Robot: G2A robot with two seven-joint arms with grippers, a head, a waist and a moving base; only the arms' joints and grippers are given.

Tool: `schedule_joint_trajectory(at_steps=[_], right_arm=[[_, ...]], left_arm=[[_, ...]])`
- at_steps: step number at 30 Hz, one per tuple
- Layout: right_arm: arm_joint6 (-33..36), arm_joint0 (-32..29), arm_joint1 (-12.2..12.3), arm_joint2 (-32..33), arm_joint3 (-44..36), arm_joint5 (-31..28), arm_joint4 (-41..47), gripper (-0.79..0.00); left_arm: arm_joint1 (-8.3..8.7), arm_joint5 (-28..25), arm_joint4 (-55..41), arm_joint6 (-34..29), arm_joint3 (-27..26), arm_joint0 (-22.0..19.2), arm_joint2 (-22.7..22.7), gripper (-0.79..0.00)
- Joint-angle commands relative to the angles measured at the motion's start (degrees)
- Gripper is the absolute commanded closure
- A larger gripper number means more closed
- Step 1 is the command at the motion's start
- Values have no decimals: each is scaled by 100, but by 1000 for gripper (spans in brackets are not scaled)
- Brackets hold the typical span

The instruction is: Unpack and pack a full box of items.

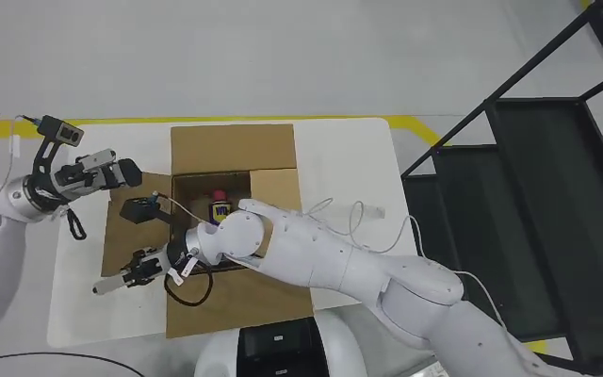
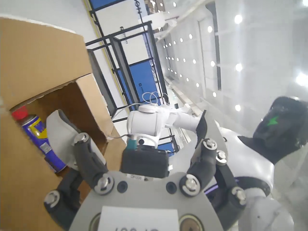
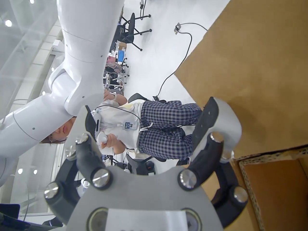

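**Now both grippers are empty beside the open box**

The cardboard box sits on the white table, closer to the table's left edge. Its flaps are folded out, except the right one, which leans in over part of the opening, so things can go in and come out from the top.

Inside, by the far wall of the box, is a spray can with a red cap. I cannot tell if it stands or leans. The right arm lies across the box and hides the rest of the inside.

The left gripper hangs by the table's left edge and points at the box. Its jaws are wide apart with nothing in them, and it looks ready to reach in for the can. The right gripper is over the left flap, near the table's front left corner. Its jaws are also apart and hold nothing.

Count: one box, four flaps, one spray can that I can see, and two grippers.
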Motion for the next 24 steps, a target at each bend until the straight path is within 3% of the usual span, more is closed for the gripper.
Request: schedule_joint_trajectory(at_steps=[1,5,10,17,24], right_arm=[[-43,-30,21,93,-38,9,-87,-785],[-233,-254,191,386,-387,98,-415,-785],[-416,-891,654,1080,-1360,484,-1078,-785],[-316,-2763,1463,2650,-3583,995,-2221,-785],[-132,-4381,1874,3787,-4861,1010,-2651,-785]], left_arm=[[-6,239,363,395,87,16,84,-785],[-29,643,771,885,197,62,234,-785],[-56,1031,1194,1449,326,71,365,-785],[-185,1578,1808,2113,374,-96,867,-785],[-294,1436,1654,1843,658,-254,1096,-785]])
